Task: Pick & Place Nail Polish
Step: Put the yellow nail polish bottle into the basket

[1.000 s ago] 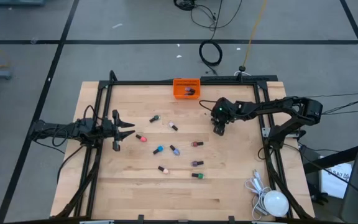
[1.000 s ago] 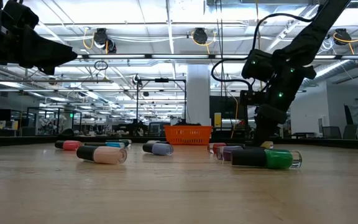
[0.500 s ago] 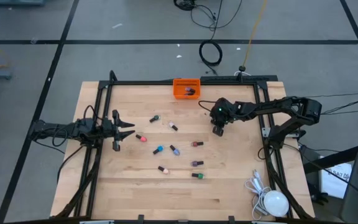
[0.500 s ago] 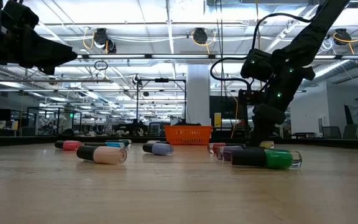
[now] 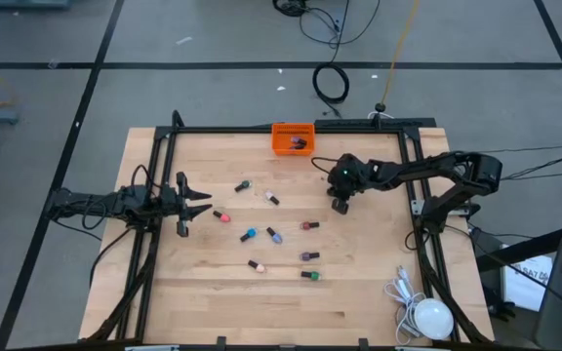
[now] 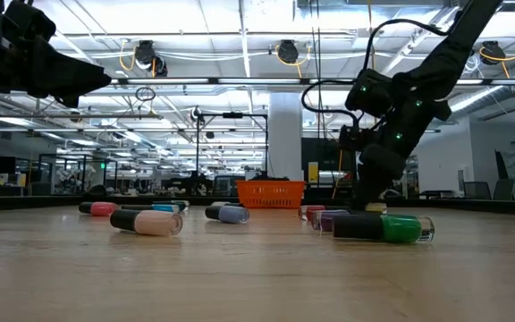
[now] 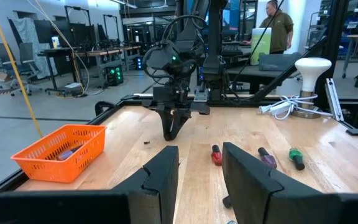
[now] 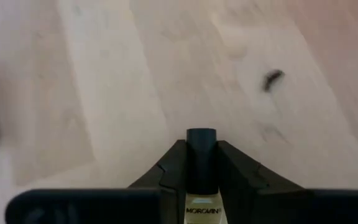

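Several small nail polish bottles lie on their sides across the middle of the wooden table, among them a pink one [image 5: 222, 215], a blue one [image 5: 249, 234] and a green one [image 5: 309, 275]. My right gripper [image 5: 341, 205] stands right of them, slanting down, shut on a pale bottle with a dark cap [image 8: 201, 140]. The orange bin [image 5: 293, 137] sits at the far edge with bottles inside. My left gripper [image 5: 198, 202] waits open at the table's left side, level, holding nothing. My right gripper pinches the pale bottle between its two fingers [image 8: 173, 165], which lie along the bottle's sides. The dark cap [image 8: 201, 140] sticks out ahead past the fingertips, and the labelled body [image 8: 202, 210] lies farther back between them. The fingers slant down from the table's right. Whether the bottle is clear of the wood I cannot tell.
A black frame [image 5: 281, 130] runs around the table. A white lamp with coiled cable [image 5: 427, 317] lies at the near right corner. Red [image 7: 216, 155], purple [image 7: 267, 157] and green [image 7: 296, 157] bottles lie between the two grippers. A person [image 7: 278, 25] stands in the room beyond.
My right gripper has tipped at the wrist and its fingertips have shifted a little toward the table's left, staying low over the wood. The loose bottles and my left gripper have kept still.
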`<state>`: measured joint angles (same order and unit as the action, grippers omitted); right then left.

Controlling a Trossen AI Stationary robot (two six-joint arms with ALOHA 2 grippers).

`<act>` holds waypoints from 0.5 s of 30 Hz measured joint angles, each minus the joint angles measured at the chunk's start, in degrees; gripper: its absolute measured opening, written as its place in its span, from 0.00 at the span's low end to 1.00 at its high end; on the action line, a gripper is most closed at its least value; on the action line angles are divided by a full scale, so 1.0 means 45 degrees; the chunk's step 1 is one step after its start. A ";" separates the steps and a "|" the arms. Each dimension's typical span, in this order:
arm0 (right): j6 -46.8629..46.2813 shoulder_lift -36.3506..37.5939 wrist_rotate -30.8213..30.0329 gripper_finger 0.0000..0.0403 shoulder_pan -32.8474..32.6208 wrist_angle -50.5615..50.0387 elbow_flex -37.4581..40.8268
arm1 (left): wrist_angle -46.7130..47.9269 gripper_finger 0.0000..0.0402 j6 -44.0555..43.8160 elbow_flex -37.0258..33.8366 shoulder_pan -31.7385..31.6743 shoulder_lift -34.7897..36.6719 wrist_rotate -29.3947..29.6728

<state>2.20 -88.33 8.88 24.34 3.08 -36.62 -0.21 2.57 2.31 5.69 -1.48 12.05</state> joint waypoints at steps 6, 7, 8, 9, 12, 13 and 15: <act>-0.0365 0.0014 0.1096 0.13 -0.0244 0.2466 -0.0024 | 0.0000 0.31 0.0000 -0.0001 0.0004 -0.0002 0.0002; -0.0516 0.0014 0.1198 0.13 -0.0306 0.2759 -0.0024 | 0.0000 0.31 0.0000 0.0000 0.0001 0.0000 0.0000; -0.0659 0.0014 0.1410 0.13 -0.0355 0.3076 -0.0024 | 0.0001 0.31 0.0000 0.0002 0.0001 -0.0002 0.0001; -0.0768 0.0018 0.1468 0.13 -0.0436 0.3377 -0.0027 | 0.0000 0.31 0.0000 -0.0001 0.0004 0.0001 0.0000; -0.1028 0.0024 0.1753 0.13 -0.0681 0.4072 -0.0034 | 0.0000 0.31 0.0000 -0.0002 0.0000 -0.0003 0.0000; -0.1086 0.0024 0.1749 0.13 -0.0789 0.4285 -0.0034 | 0.0000 0.31 0.0000 -0.0002 0.0001 0.0001 0.0000; -0.1108 0.0024 0.1749 0.13 -0.0981 0.4714 -0.0038 | 0.0000 0.31 0.0000 -0.0002 0.0000 0.0002 0.0000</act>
<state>-2.79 -88.23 16.75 19.93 24.30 -36.80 -0.21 2.57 2.31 5.69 -1.48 12.05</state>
